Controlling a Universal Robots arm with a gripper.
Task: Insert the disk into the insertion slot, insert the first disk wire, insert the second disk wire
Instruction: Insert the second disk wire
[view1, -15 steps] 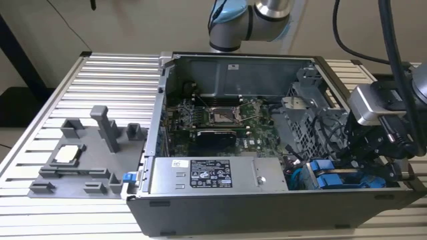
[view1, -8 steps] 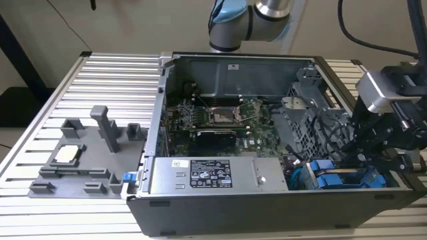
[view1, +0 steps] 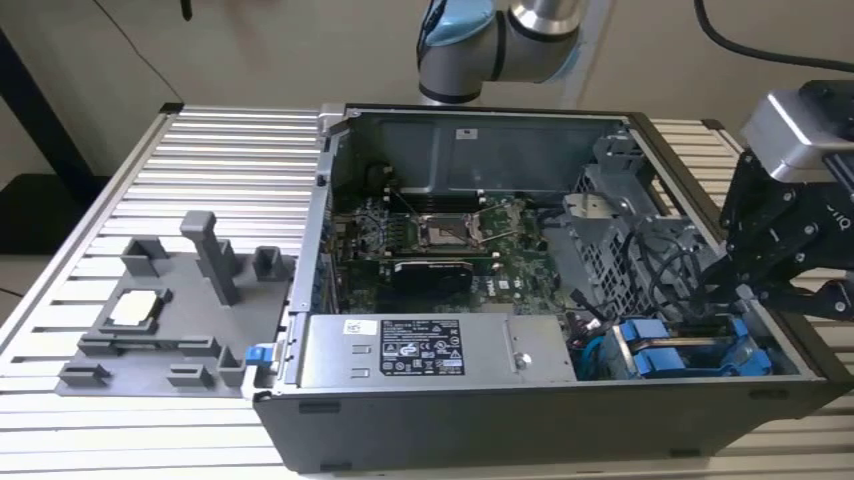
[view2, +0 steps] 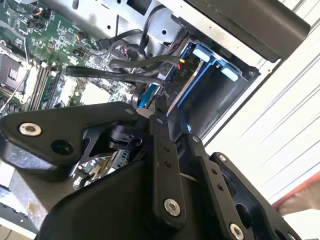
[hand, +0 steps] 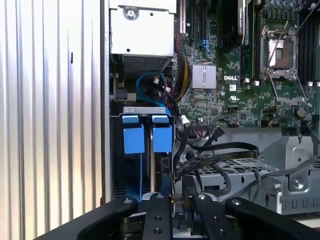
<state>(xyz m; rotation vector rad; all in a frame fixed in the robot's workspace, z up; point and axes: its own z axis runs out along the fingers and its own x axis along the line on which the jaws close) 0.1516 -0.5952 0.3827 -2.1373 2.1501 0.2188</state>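
Note:
The disk (hand: 162, 136) sits in the insertion slot (hand: 146, 111) of the drive cage, its blue carrier tab beside the tab of another blue-framed drive (hand: 133, 139). In the second wrist view the disk's silver edge (view2: 186, 89) runs into the cage, with a black wire connector (view2: 179, 75) lying against it. My gripper (view2: 159, 114) is right at that connector, fingers close together and apparently pinching it. In the exterior view my gripper (view1: 714, 312) reaches down into the blue drive bay (view1: 667, 352) at the open computer case's near right corner.
Black cables (hand: 220, 150) loop between the drive cage and the motherboard (hand: 235, 95). The silver power supply (view1: 427, 350) lies along the case's front. A grey fixture block (view1: 167, 310) stands on the ribbed table on the exterior view's left.

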